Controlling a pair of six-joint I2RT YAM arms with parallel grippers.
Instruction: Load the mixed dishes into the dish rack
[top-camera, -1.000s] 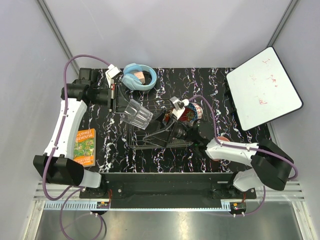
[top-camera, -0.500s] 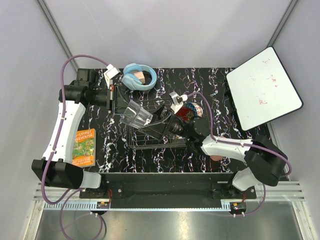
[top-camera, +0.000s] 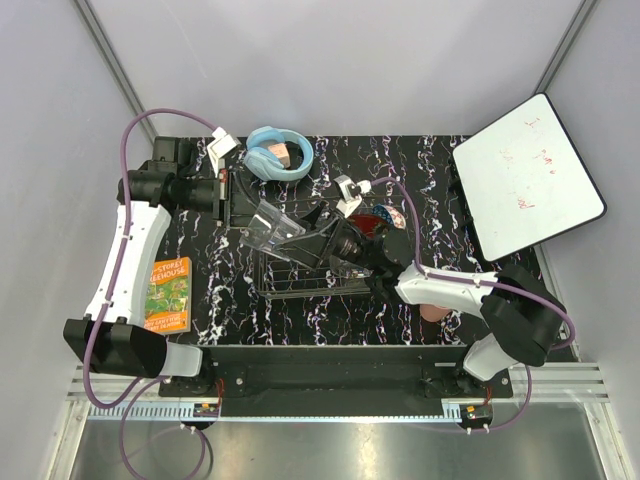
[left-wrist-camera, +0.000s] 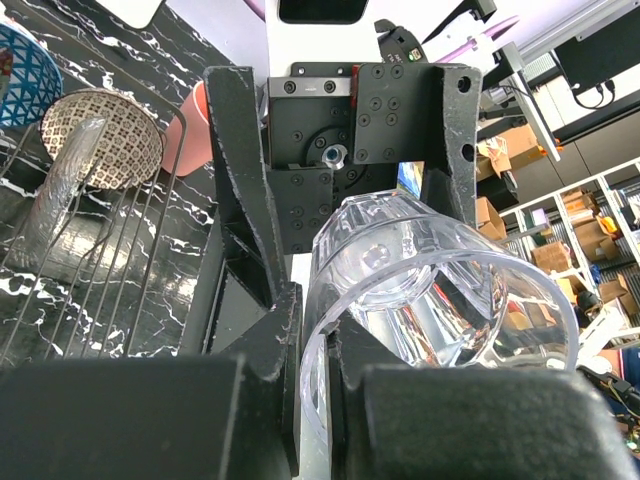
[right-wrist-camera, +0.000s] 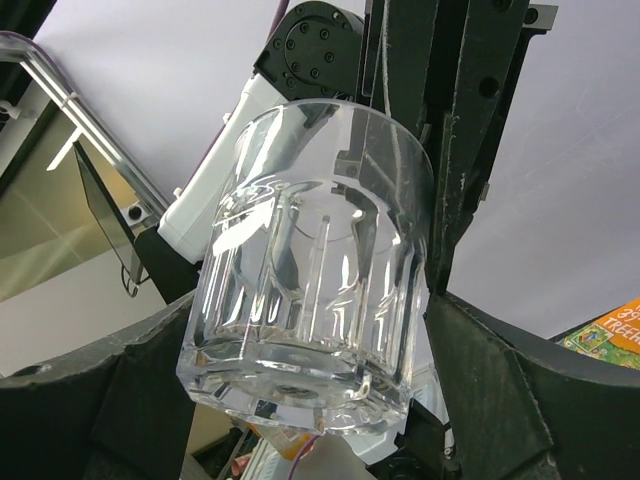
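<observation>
My left gripper (top-camera: 250, 212) is shut on the rim of the clear tumbler (top-camera: 274, 224), one finger inside and one outside (left-wrist-camera: 318, 380), and holds it tilted above the wire dish rack (top-camera: 300, 285). My right gripper (top-camera: 302, 236) is open, with its fingers (right-wrist-camera: 500, 390) on either side of the tumbler's base (right-wrist-camera: 310, 270). The beige lattice bowl (left-wrist-camera: 110, 135), the blue patterned bowl (left-wrist-camera: 18, 70) and the pink cup (left-wrist-camera: 195, 125) show past the rack wires (left-wrist-camera: 70, 280). The red floral plate (top-camera: 382, 222) is partly hidden by the right arm. I cannot make out the glass bowl.
Light-blue headphones (top-camera: 278, 152) lie at the back of the black marbled table. A white board (top-camera: 525, 175) leans at the right. An orange book (top-camera: 170, 293) lies at the left beside the left arm.
My right gripper has moved left and back, up to the tumbler, and now straddles its base. The left gripper has tilted the tumbler slightly and still grips its rim.
</observation>
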